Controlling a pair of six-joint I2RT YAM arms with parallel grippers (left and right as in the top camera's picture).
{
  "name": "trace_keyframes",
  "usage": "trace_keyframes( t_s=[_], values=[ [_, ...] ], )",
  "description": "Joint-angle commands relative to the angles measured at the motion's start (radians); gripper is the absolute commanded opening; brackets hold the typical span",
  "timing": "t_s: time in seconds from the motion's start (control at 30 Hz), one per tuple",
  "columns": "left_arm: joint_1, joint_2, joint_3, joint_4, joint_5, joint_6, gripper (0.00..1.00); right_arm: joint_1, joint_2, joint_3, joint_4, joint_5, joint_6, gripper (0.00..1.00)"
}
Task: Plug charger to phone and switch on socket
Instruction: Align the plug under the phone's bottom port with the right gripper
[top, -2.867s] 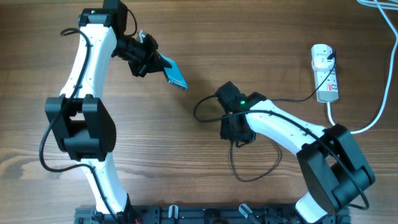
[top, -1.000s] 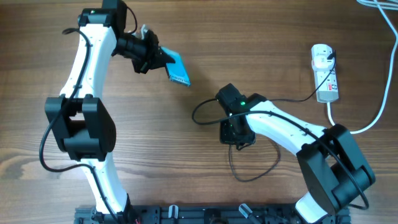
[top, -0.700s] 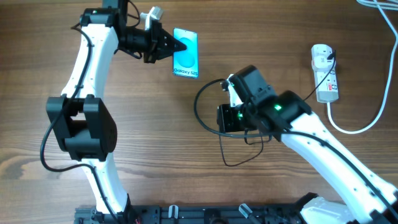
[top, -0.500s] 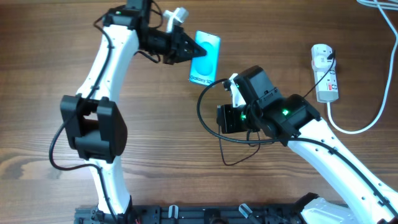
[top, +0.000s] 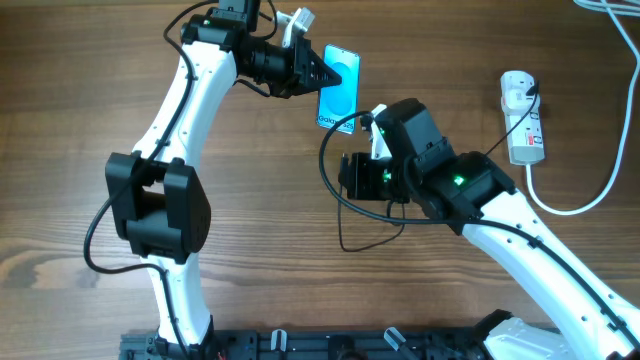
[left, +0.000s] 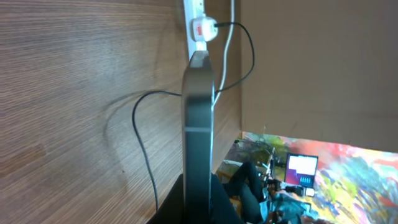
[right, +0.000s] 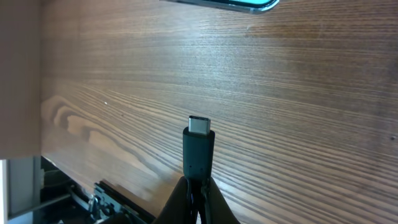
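Held the phone clenched in the left gripper, grasped at its upper left side, cyan screen turned up toward the overhead camera and the text end pointing down at the right arm. From the left wrist, saw it edge-on as a thin grey slab standing out of the 2 dark fingers at the bottom of the view.

Pinched the charger in the right gripper, closed on the black body just behind the connector. Left the metal tip bare and upright above the fingertips, pointed toward the phone's rim at the top of the right wrist view, tip and rim apart with wood grain between them. In the overhead view, placed that gripper just below the phone's text end; saw a strip of wood there between the two, with nothing touching.

Trailed the thin black cable in 1 loose loop in the air under the right arm, then off right to the socket. Found the socket well apart from both grippers, near the table's right edge, with the white plug seated in its upper end and the white cord curving away toward the top right corner.
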Motion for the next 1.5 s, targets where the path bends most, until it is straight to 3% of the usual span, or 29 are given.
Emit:
trace_keyframes(
  t_s=[0.0, 0.07, 0.4, 1.47],
  values=[
    [-0.036, -0.097, 0.007, 0.012, -0.101, -0.02, 0.04, 0.002, -0.008, 0.015, 0.015, -0.016, 0.022, 0.04],
    [-0.061, -0.129, 0.007, 0.014, -0.18, -0.02, 0.04, 0.002, -0.008, 0.015, 0.023, -0.016, 0.023, 0.04],
    [-0.075, -0.175, 0.007, -0.01, -0.216, 0.011, 0.04, 0.002, -0.008, 0.015, 0.062, -0.021, 0.029, 0.04],
    [-0.051, -0.175, 0.007, -0.037, -0.127, 0.034, 0.04, 0.002, -0.008, 0.015, 0.089, 0.052, 0.01, 0.04]
  ],
)
